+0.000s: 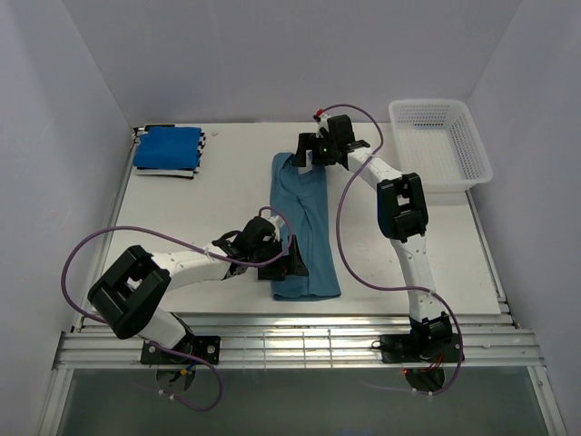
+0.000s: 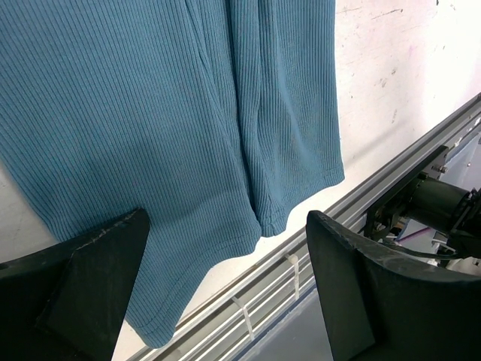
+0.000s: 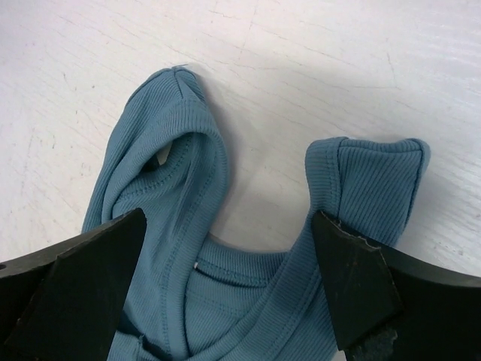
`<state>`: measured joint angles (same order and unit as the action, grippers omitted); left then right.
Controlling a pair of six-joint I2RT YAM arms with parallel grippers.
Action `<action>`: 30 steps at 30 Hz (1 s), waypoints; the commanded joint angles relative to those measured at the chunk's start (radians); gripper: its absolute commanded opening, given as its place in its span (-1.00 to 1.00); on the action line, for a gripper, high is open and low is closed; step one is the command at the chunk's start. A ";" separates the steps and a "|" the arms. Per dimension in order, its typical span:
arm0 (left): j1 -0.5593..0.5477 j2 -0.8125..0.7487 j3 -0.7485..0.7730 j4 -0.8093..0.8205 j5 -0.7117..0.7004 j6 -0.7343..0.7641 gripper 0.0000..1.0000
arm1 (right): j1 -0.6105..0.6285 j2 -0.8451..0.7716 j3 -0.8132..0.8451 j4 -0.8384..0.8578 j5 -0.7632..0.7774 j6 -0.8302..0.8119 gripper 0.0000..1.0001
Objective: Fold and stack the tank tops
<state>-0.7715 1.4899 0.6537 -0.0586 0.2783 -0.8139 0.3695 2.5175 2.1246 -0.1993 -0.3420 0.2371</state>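
White table [image 1: 227,195]: teal top [image 1: 305,227], folded stack [image 1: 167,147] (far-left).

White mesh basket [image 1: 427,104] sits at the far right corner of the white table [image 1: 399,263]. Slotted metal rails [image 1: 300,345] run along the near edge. Tabletop's pretty scuffed up close.

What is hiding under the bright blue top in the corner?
A black-and-white striped top; only its edges peek out beneath the bright blue top. The rest is covered.
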 commanded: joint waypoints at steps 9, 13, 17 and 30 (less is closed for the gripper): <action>-0.006 0.050 -0.075 -0.106 -0.002 -0.010 0.96 | -0.001 0.061 0.081 -0.006 0.214 0.037 0.95; -0.006 0.058 -0.091 -0.106 0.004 -0.019 0.96 | -0.007 0.064 0.078 -0.025 0.323 0.056 0.96; -0.006 0.059 -0.106 -0.099 0.007 -0.030 0.96 | -0.020 0.070 0.081 -0.026 0.337 0.088 0.98; -0.006 0.058 -0.046 -0.113 -0.002 0.001 0.96 | -0.021 0.006 0.100 -0.002 0.121 0.035 0.92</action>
<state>-0.7677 1.4925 0.6235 0.0101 0.3073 -0.8524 0.3550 2.5698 2.2013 -0.1909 -0.1215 0.3035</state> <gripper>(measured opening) 0.976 0.963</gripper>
